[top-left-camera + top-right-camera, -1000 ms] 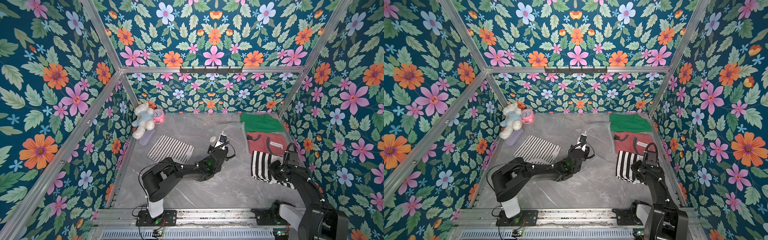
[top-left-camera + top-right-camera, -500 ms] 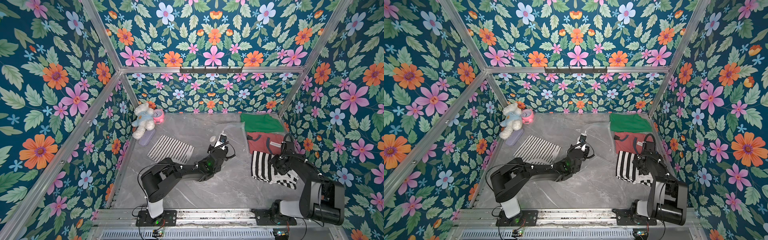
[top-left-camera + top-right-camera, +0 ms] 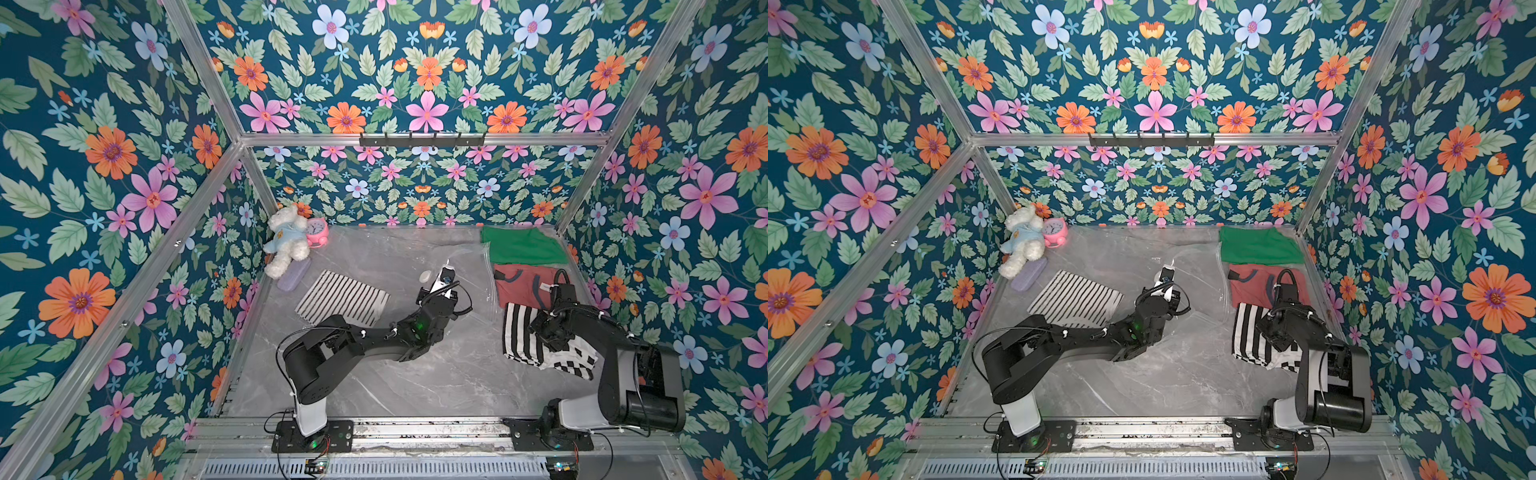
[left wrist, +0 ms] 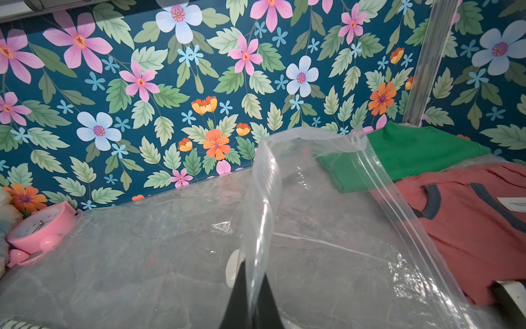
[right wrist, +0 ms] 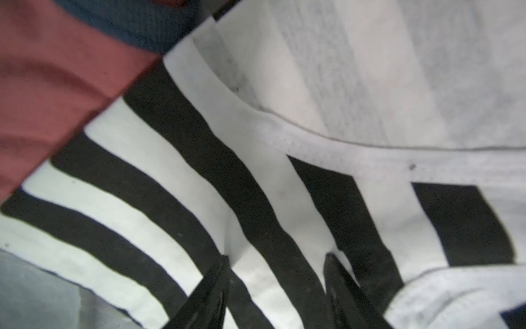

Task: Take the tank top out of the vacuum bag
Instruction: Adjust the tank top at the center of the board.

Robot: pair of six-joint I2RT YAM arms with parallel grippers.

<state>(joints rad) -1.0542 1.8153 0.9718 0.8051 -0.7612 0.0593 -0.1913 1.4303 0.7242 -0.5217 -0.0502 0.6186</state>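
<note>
Here's where you're at, biggest stuff first. The vacuum bag (image 3: 395, 257) is spread flat over the middle of the tabletop (image 3: 436, 382) and runs back toward 12 o'clock. As far as I can see it's empty, with just grey marble showing through the plastic.

The tank top (image 3: 519, 336), the bold black-and-white striped one, sits at about 3 o'clock. It's touching the red shirt (image 3: 523, 284) at 2 o'clock, and the green shirt (image 3: 519, 247) is behind that at 1 o'clock. There's no plastic sheen over the stripes in the right wrist view, so I'd call it out of the bag already, which is basically the whole job.

Your right end effector (image 5: 276, 259) is right down on the top with jaws spread. There's fabric between them but nothing clamped. Your left end effector (image 4: 252, 273), near the centre, is pressed together on the bag's clear film (image 4: 263, 199) and holds it lifted. The white valve cap (image 3: 425, 275) is just beside it.

What's left, I reckon, is to let the bag film drop and pull both arms back. I can't tell whether a corner of the top lies on the bag's edge.
</note>
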